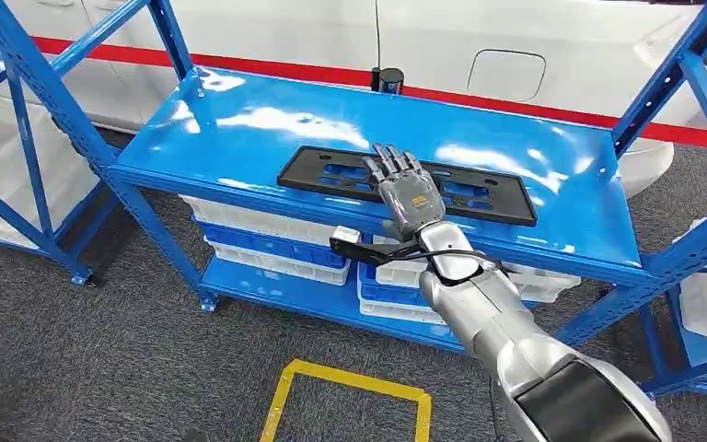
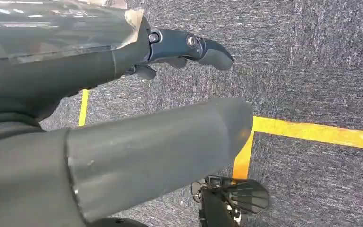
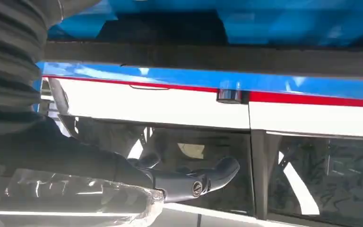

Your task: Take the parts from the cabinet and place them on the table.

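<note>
You are looking at a workshop floor. Blue steel racking (image 1: 598,198) holds white crates (image 1: 267,226), a white car (image 1: 479,55) stands behind, and yellow tape (image 1: 350,378) marks the grey carpet (image 1: 101,359).

- The long flat black plastic part (image 1: 405,185) lies on the top shelf of the blue metal shelving rack (image 1: 239,138), toward its near edge.
- The right hand (image 1: 407,189) is held above the part's middle.
- White plastic crates (image 1: 267,235) sit on the lower shelf, beneath the part.
- The white car with a red stripe (image 1: 515,55) stands behind the rack.
- The yellow tape square (image 1: 350,396) lies on the grey carpet floor (image 1: 101,359), nearer than the rack.
- The left hand (image 2: 123,142) hangs above the carpet beside the tape.
</note>
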